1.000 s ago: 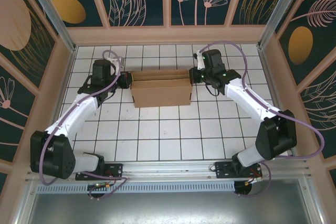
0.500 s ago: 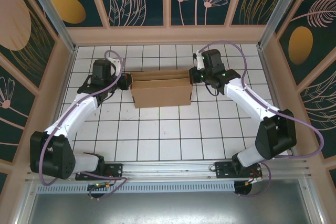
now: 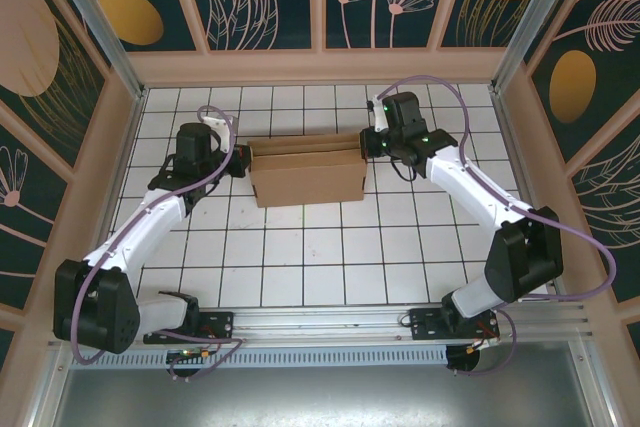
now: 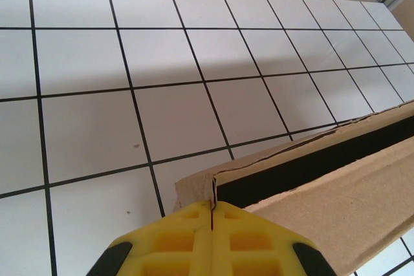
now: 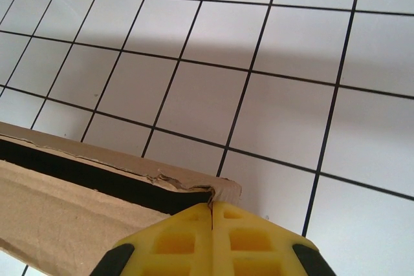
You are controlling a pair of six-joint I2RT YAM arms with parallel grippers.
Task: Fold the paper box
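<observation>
Claws (image 4: 211, 206) (image 5: 212, 209) closed against paper box (image 3: 305, 179) ends

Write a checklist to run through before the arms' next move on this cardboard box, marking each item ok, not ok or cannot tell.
1. Left gripper shut: ok.
2. Right gripper shut: ok.
3. Each gripper's tip at an end corner of the box: ok.
4. Box rests on the table: ok.
5. Box fully closed: not ok, a dark gap runs along its far edge.
6. Tips pressing firmly on the cardboard: cannot tell.
</observation>
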